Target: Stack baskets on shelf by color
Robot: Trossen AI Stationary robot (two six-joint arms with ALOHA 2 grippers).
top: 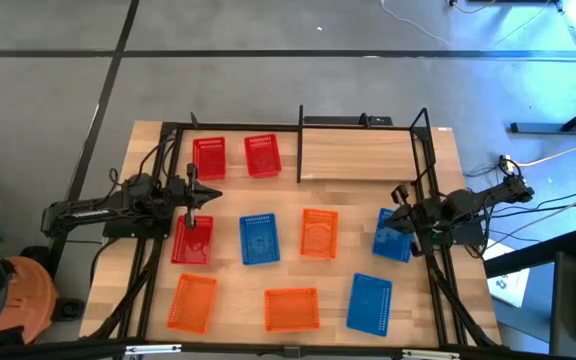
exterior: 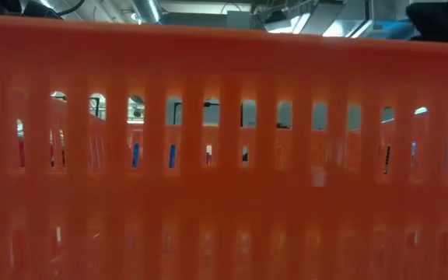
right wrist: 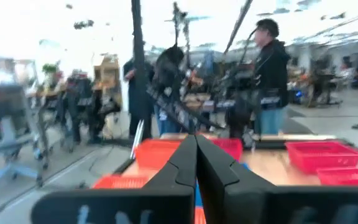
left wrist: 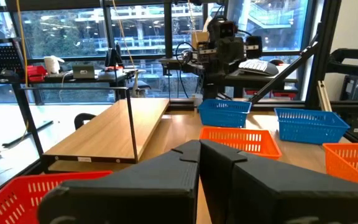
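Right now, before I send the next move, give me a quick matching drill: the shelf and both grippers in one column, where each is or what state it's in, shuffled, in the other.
Column one:
1. light-wood shelf with black metal posts
2. left gripper
3. right gripper

Column two:
A. shut, at a red plastic mesh basket
B. holds no baskets yet
C. shut, at a blue plastic mesh basket

Pairs: 1-B, 2-A, 3-C

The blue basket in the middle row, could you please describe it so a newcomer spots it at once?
Start from the raised light-wood shelf at the table's far edge. Come towards the middle row of plastic mesh baskets: the blue basket lies between a red basket and an orange basket, with no gripper over it.
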